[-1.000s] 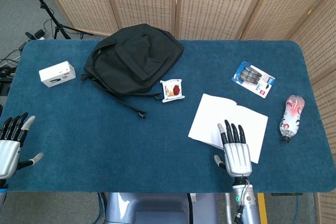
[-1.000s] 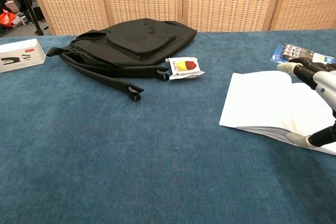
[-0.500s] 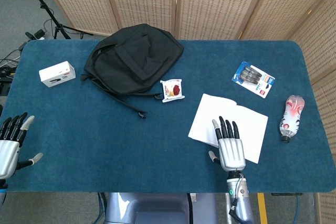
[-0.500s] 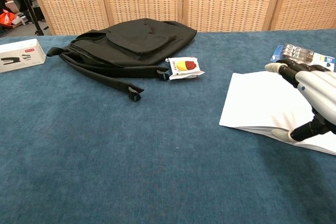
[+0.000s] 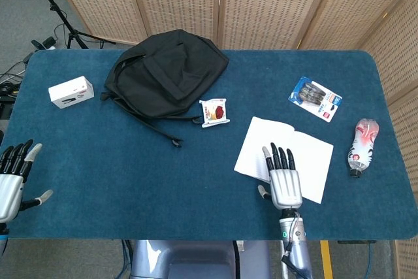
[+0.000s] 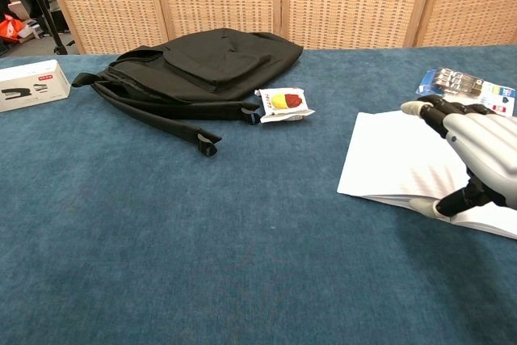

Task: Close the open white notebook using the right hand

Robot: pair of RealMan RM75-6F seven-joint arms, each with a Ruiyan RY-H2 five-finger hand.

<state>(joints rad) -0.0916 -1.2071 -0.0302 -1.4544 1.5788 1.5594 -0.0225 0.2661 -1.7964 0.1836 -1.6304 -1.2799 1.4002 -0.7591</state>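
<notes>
The right hand (image 5: 284, 178), fingers spread and holding nothing, hovers flat over the near edge of the open white notebook (image 5: 261, 148), which lies beneath and just ahead of it. A snack packet (image 5: 214, 112) and black backpack (image 5: 166, 73) lie beyond to its left. The left hand (image 5: 12, 178) rests open, well apart.
</notes>
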